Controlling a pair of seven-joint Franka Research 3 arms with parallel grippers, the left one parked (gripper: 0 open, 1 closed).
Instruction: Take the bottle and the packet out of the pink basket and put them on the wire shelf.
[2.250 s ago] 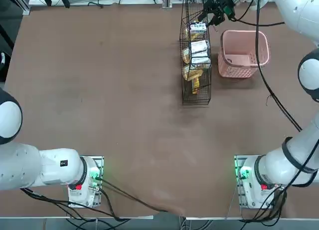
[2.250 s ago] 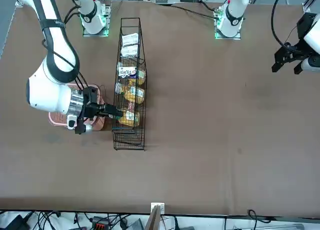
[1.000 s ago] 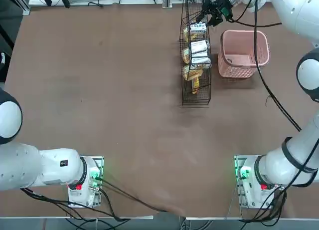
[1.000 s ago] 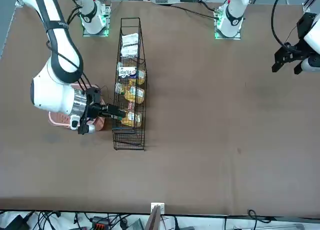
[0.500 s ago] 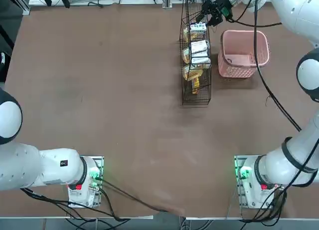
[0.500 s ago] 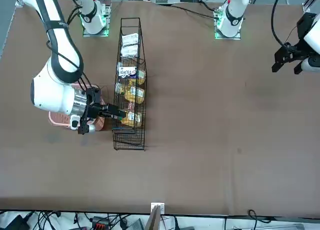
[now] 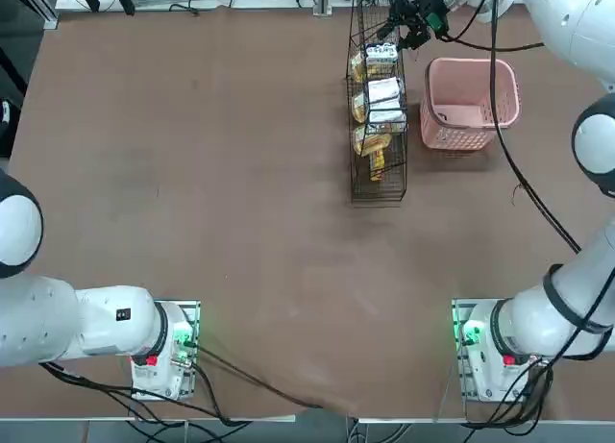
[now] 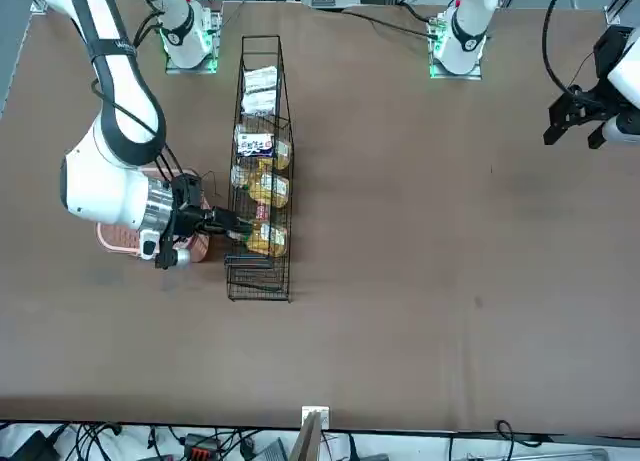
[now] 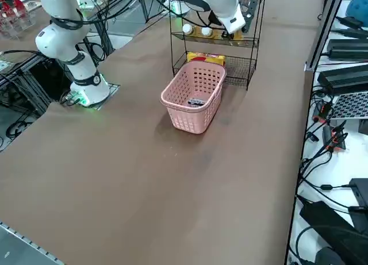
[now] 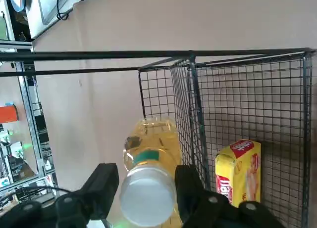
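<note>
Right gripper (image 10: 147, 171): at the shelf (image 10: 148, 54). Its fingers stand part-way apart, one on each side of the bottle (image 10: 148, 196), with a narrow gap at one side. No firm grip is evident; contact at the other finger cannot be told.

Risk: the bottle may roll or be dragged back out if a finger catches the cap or body as the gripper withdraws; the close clearance would be the cause. A sideways retreat could also strike the wire mesh beside the fingers and jolt the shelf. Whether the bottle bears fully on its tier cannot be confirmed.

Orientation: the bottle lies on its side. Its cap points back between the fingers towards the palm, and its base points away, beyond the fingertips. Its long axis runs roughly along the fingers' reach.

Outstanding: what appears to be the packet (image 9: 196, 102) lies in the basket (image 9: 190, 120), well away from the fingers. Judged next: finish the release, back out straight along the bottle's axis, then fetch the packet.
</note>
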